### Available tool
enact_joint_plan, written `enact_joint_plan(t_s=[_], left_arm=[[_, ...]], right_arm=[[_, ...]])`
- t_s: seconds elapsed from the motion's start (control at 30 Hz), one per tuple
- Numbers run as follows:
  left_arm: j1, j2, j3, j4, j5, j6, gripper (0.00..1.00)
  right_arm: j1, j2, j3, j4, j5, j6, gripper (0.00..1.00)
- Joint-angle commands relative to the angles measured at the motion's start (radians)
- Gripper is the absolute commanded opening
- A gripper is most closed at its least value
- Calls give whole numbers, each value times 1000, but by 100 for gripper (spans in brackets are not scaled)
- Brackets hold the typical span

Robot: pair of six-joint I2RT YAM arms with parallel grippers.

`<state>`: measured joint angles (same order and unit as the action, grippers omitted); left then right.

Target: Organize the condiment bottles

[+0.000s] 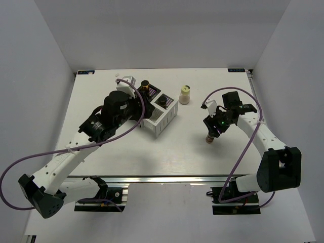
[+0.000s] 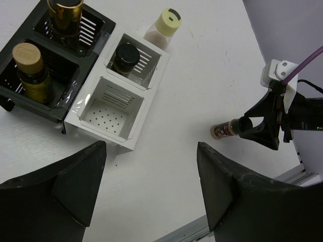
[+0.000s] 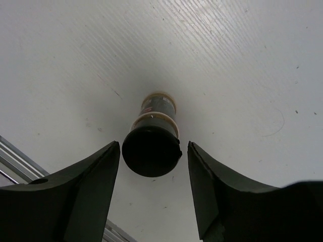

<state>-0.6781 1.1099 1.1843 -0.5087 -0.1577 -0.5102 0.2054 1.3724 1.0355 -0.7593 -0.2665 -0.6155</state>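
- Bottle (image 3: 151, 154) with black cap stands upright on the table (image 3: 227, 60), between the spread fingers of your right gripper (image 3: 153, 146), which flank the cap without clearly touching; close off-centre and you may tip it.
- Left gripper (image 2: 150, 146) hangs spread and empty near the white box (image 2: 137, 123); its free compartment looks snug, so a tilted bottle could catch the rim.
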Motion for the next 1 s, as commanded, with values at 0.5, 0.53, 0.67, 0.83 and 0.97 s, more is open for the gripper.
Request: enact_joint_plan(t_s=[0.5, 0.53, 0.67, 0.83, 0.97], left_arm=[[-6, -94, -52, -51, -74, -40, 82], [-5, -96, -51, -53, -75, -40, 82], [-6, -104, -49, -60, -85, -42, 82], [-5, -107, -52, -63, -86, -47, 83], [-6, -107, -54, -63, -88, -48, 83]], right_arm=[[49, 24, -6, 8, 12, -35, 41], [52, 27, -6, 8, 16, -32, 48], [60, 33, -5, 11, 23, -27, 61], [63, 42, -5, 18, 33, -26, 62], [65, 43, -5, 23, 32, -27, 52]])
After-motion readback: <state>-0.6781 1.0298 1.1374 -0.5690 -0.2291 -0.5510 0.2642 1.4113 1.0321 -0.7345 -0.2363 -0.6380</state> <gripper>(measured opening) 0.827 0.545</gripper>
